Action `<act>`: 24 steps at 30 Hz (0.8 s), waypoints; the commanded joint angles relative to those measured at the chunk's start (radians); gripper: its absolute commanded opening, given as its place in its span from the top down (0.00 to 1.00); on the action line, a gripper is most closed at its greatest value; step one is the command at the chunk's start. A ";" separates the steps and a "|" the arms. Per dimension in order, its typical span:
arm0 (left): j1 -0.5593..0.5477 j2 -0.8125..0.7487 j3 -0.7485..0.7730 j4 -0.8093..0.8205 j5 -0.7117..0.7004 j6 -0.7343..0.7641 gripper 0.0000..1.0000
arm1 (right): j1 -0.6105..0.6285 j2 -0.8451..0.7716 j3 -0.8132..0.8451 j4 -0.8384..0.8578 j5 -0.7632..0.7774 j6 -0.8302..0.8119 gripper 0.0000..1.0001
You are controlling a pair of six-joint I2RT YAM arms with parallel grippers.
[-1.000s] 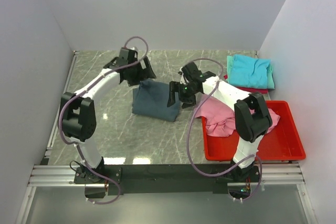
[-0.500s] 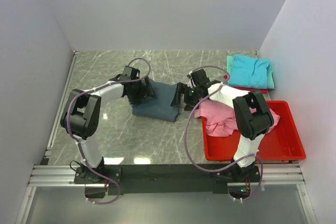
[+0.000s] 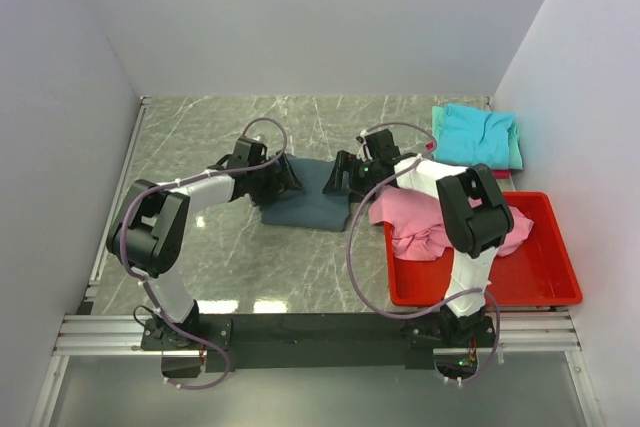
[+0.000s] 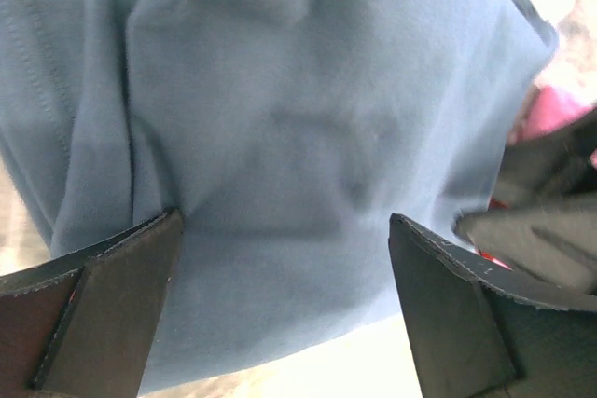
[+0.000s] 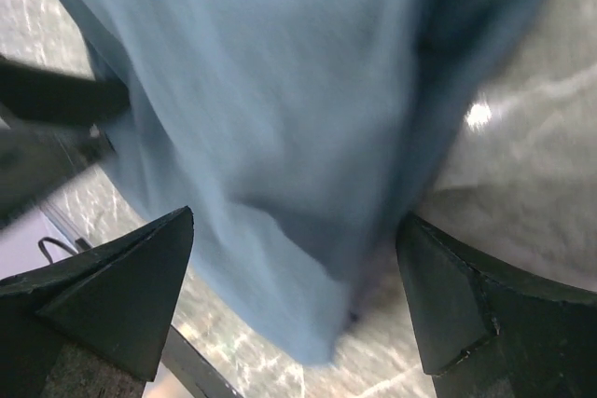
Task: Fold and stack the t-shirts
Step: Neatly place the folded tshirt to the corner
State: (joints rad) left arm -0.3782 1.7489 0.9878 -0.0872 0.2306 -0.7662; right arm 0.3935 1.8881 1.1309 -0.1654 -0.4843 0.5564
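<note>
The dark slate blue-grey t-shirt (image 3: 308,199) lies folded on the marble table, and it fills the left wrist view (image 4: 298,128) and the right wrist view (image 5: 270,109). My left gripper (image 3: 283,179) is low at its far left edge and open (image 4: 284,230), the cloth lying just ahead of its fingertips. My right gripper (image 3: 340,175) is low at the far right edge, also open (image 5: 294,230), with the shirt's edge between its spread fingers. A pink t-shirt (image 3: 415,219) spills over the bin's left rim. Turquoise (image 3: 478,133), mint (image 3: 516,153) and red (image 3: 472,171) folded t-shirts are stacked at the back right.
A red plastic bin (image 3: 540,282) stands at the front right, beside the right arm's base. White walls close the table on the left, back and right. Bare marble (image 3: 200,127) stretches left of and behind the blue-grey shirt.
Both arms have come down to the table at the blue-grey shirt's far corners. The left gripper came nearer and lower, the right one moved a little farther back. Both stayed open.
</note>
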 commanded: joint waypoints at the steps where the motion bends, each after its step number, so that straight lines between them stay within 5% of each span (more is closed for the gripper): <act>1: -0.047 0.006 -0.044 -0.048 0.059 -0.061 0.01 | 0.019 0.065 0.058 0.009 0.027 -0.033 0.05; 18: -0.076 0.024 -0.021 -0.032 0.055 -0.091 0.01 | 0.202 0.175 0.191 -0.134 0.130 -0.141 0.10; 19: -0.076 0.023 -0.023 -0.032 0.055 -0.093 0.01 | 0.212 0.184 0.210 -0.141 0.139 -0.144 0.12; 24: -0.076 0.005 -0.018 -0.048 0.042 -0.090 0.01 | 0.219 0.247 0.234 -0.180 0.196 -0.135 0.60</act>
State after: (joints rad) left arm -0.4343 1.7451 0.9771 -0.0757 0.2504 -0.8383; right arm 0.5785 2.0575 1.3750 -0.2604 -0.3206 0.4259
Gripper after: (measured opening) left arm 0.991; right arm 0.450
